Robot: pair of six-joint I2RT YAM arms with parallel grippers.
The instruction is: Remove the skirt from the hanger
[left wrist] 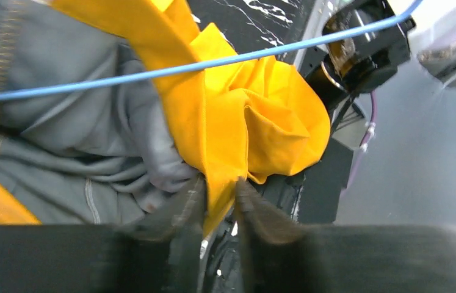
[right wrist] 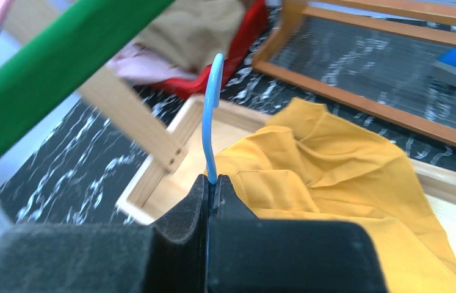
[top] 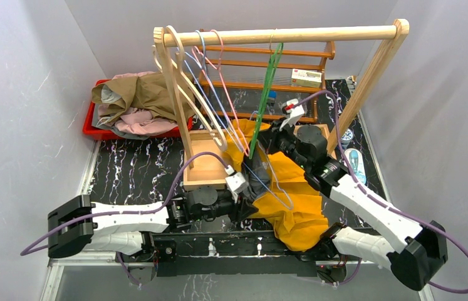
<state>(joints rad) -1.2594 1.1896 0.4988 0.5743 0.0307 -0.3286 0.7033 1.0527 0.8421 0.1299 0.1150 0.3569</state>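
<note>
So the right hand is pressed tight on the hook end of the blue hanger, holding it up over the wooden tray. The yellow skirt trails from there down across the worktop to the near edge between the two arm bases, with its long axis running roughly far-to-near. The left hand is at that near end, fingers barely apart with a fold of yellow cloth pinched between them. In its wrist view the hanger's wire crosses over the skirt and some grey fabric just beyond the fingers. I'd say it all hinges on that line: hanger at the far end, left hand at the near end, so pulling the cloth away from the hook should slide it off. The grey stuff could snag though.
</note>
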